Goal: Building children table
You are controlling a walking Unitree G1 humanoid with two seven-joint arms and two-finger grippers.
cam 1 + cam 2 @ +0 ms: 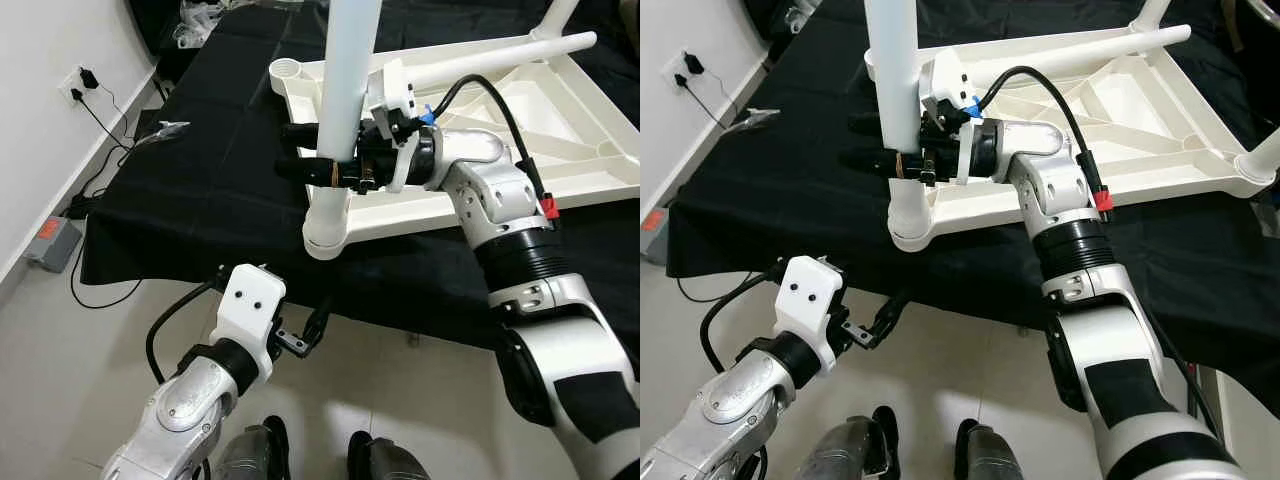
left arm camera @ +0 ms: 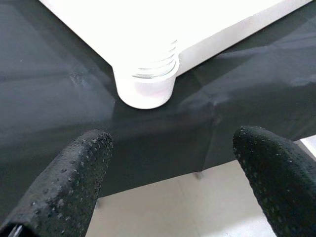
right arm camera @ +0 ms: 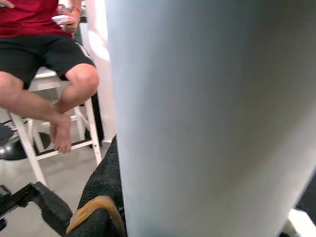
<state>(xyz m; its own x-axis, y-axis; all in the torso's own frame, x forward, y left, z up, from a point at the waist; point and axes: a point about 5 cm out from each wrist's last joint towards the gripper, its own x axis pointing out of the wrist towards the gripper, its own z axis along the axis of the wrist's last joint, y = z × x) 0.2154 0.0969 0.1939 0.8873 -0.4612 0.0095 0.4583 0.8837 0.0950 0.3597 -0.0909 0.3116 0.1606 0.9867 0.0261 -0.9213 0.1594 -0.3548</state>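
Note:
A white children's table top [image 1: 560, 110] lies upside down on a black-covered table [image 1: 200, 170]. A white table leg [image 1: 345, 90] stands upright in its near corner socket [image 1: 328, 225]. My right gripper [image 1: 300, 150] reaches in from the right and is shut on this leg just above the socket, one black finger on each side. The right wrist view has the leg [image 3: 212, 113] right against one finger [image 3: 98, 197]. My left gripper [image 1: 305, 335] hangs open in front of the table's edge. In the left wrist view it [image 2: 173, 163] faces the socket [image 2: 145, 84] from the front and above.
Another white leg [image 1: 500, 55] lies across the upturned top, with an open socket [image 1: 288, 70] at the far left corner. A person [image 3: 44, 54] sits on a white stool off to the left. A wall outlet [image 1: 80, 85] and cable box [image 1: 55, 240] are at the left.

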